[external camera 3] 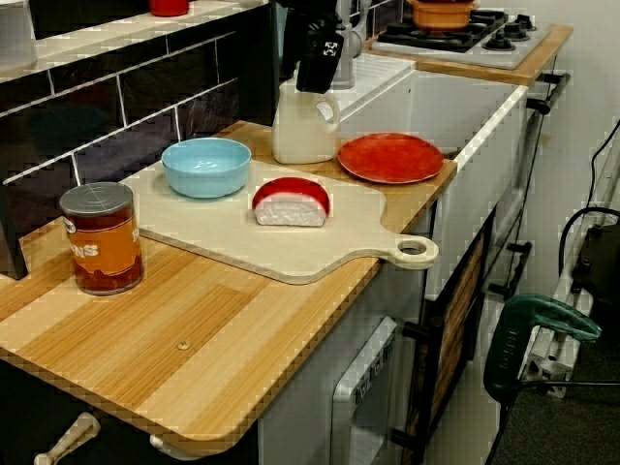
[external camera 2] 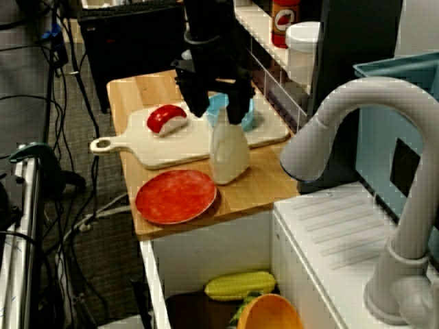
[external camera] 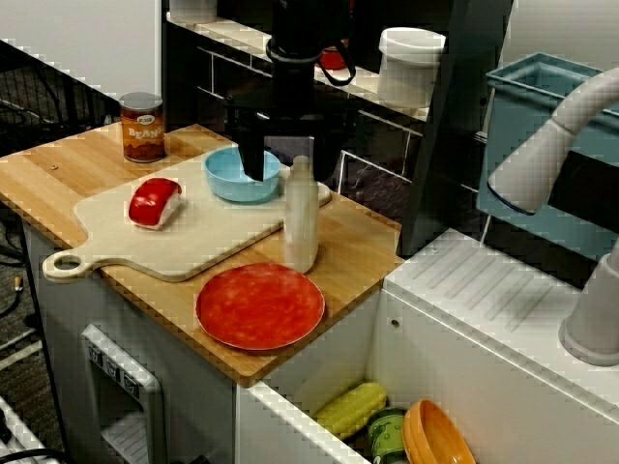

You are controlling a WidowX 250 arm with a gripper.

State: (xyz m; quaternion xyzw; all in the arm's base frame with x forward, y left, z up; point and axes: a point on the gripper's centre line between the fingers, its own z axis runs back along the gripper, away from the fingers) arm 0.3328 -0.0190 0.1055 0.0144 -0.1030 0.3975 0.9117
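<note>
Gripper (external camera 2: 218, 115) spread open over white bottle (external camera 2: 228, 154), fingers (external camera 2: 198, 101) flanking its cap (contact unclear); bottle upright beside cutting board (external camera 2: 175, 149).

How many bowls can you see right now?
2. The blue bowl sits on the cutting board beside the white bottle; the orange bowl lies in the sink next to the corn. An orange vessel on the stove may be a third.

Sink-side view: gripper (external camera 2: 217, 115) & bottle (external camera 2: 230, 154) are hiding most of blue bowl (external camera 2: 249, 118) behind them. Stove-side view: arm (external camera 3: 308, 19) is running off top edge above gripper; contact w/ bottle is reading unclear.
</note>
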